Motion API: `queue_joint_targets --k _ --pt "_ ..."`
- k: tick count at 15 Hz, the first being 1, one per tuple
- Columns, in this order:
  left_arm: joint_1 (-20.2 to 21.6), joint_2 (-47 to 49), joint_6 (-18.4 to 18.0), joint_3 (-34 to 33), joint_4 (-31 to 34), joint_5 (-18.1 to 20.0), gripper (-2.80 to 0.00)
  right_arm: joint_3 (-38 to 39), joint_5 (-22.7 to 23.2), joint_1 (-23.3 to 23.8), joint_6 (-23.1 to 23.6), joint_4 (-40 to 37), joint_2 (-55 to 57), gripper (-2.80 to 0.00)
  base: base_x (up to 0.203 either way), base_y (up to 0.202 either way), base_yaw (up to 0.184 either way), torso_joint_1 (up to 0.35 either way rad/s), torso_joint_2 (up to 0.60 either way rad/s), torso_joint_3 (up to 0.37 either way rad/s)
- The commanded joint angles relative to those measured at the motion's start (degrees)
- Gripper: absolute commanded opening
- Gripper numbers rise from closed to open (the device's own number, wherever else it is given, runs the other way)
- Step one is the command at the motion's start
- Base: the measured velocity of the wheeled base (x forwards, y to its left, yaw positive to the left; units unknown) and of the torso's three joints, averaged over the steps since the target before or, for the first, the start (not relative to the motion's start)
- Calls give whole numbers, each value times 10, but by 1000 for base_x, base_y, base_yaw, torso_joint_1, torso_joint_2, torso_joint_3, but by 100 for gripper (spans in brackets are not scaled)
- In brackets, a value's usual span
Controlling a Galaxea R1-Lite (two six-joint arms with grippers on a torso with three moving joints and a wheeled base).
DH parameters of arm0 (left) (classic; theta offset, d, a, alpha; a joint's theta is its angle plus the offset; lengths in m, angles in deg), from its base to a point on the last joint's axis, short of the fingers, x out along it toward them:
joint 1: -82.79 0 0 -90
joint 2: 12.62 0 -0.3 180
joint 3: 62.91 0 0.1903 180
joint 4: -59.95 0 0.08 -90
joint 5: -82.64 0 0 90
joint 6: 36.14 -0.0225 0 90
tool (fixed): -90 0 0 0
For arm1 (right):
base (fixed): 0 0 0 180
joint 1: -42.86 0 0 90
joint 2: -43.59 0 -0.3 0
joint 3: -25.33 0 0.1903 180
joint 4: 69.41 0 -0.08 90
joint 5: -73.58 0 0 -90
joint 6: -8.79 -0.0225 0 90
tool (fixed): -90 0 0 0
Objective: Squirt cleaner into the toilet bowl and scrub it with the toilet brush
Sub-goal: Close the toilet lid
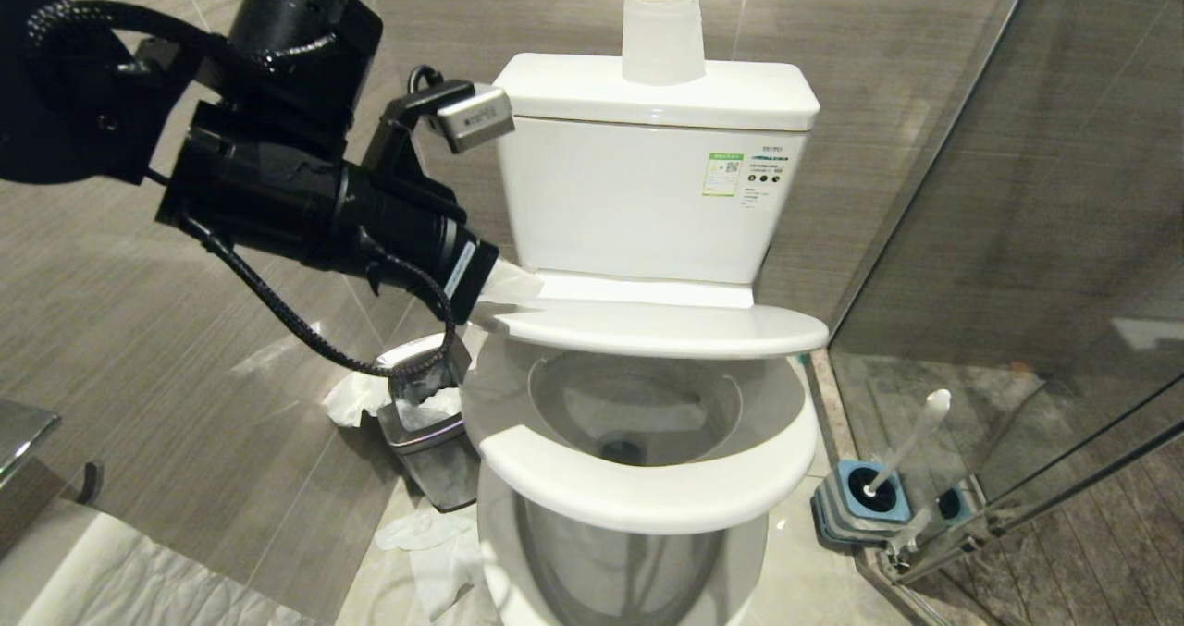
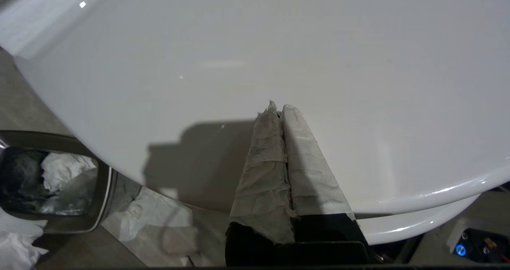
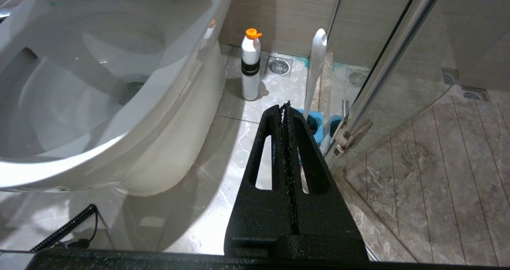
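The left claw (image 2: 282, 112), pinched shut and empty, presses its wrapped tips against the half-raised toilet lid (image 1: 661, 325) – the toilet brush (image 1: 911, 446) stands upright in its holder on the floor right of the bowl, nearer the shut right claw (image 3: 285, 107).

Grey-brown striated wall tiles (image 1: 879, 43) line the room behind a white ceramic cistern (image 1: 638, 191) topped by a white paper roll (image 1: 660, 34). The pale marbled floor tiles (image 3: 255, 106) gleam under overhead light. A clear glass shower partition (image 1: 1036, 238) stands beside a square steel floor drain (image 3: 278, 66). A small steel waste bin (image 1: 427, 441) holds crumpled tissue.
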State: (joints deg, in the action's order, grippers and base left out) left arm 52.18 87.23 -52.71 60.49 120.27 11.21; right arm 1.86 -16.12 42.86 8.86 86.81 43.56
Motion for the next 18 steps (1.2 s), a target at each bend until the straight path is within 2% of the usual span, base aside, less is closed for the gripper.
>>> queue_joint_targets --k 1,8,12,15,18 --pt "-3 3 -1 -37 8 -1 -280 0 0 0 0 0 0 -280 0 0 0 0 0 0" --pt "-31 31 0 -129 5 -3 -280 0 0 0 0 0 0 -280 0 0 0 0 0 0" --pt "-33 72 3 -141 0 -9 -280 0 0 0 0 1 0 -280 0 0 0 0 0 0" --pt "-33 98 4 -162 -32 -22 -280 0 0 0 0 0 0 -280 0 0 0 0 0 0" --pt "-39 134 4 -200 -91 -58 -280 0 0 0 0 0 0 -280 0 0 0 0 0 0"
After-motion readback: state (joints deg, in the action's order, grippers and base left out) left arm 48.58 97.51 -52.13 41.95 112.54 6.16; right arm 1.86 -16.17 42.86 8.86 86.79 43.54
